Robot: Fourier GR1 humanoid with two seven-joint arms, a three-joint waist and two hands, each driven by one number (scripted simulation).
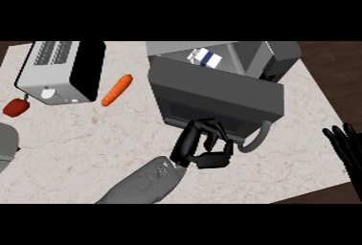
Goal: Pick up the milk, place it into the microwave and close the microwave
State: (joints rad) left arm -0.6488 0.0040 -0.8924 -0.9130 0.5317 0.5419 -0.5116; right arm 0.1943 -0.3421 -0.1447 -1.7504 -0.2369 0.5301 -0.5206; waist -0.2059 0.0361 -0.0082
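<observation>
Microwave (277, 53) at 12 to 1 o'clock on the marble counter (84, 139). Its door (219, 95) is ajar, swung out toward 6 o'clock. Milk carton (205, 57), white with a blue band, lies on its side inside the cavity and shows just over the door's top edge.

Left hand (205, 146) near centre, forearm coming up from 7 o'clock. Its fingers are bent and bunched against the door's lower front, just beside the curved grey handle (258, 139). It holds nothing that I can see.

Right hand (346, 148) at 3 to 4 o'clock by the edge, fingers straight and pointing up, resting well apart from the microwave.

At 10 o'clock: white toaster oven (60, 72). Carrot (117, 89) just beside it. Red pepper (16, 107) at 9 o'clock.
</observation>
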